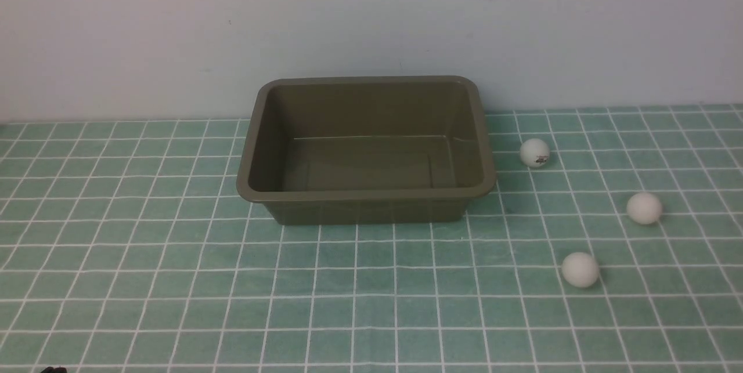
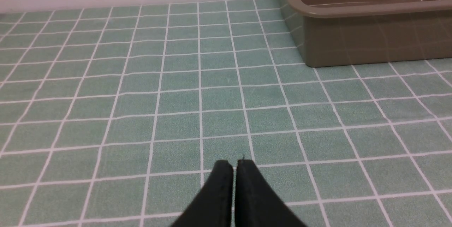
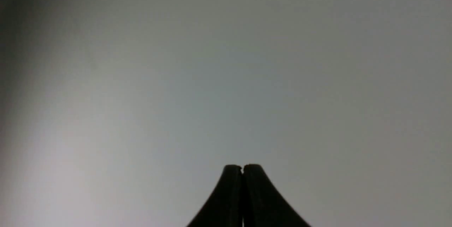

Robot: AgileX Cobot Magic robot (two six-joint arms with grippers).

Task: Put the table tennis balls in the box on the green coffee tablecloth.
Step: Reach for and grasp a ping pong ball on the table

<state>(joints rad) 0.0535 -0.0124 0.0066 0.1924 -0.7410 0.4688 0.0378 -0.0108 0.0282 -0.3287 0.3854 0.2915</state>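
Three table tennis balls point(image 1: 580, 270) all loose on the green coffee tablecloth point(image 1: 174, 280), right of the box point(image 1: 365, 210); logo ball point(image 1: 534, 152) near the box's right wall, the other two nearer the bench's right edge; box empty, mid-bench by the back edge; my left tool point(image 2: 235, 165) pinched closed on nothing, low over bare cloth; right tool point(image 3: 242, 167) closed too, empty; my worry: a closed-tip nudge rolls a ball off the bench; an off-centre pinch squirts it out.
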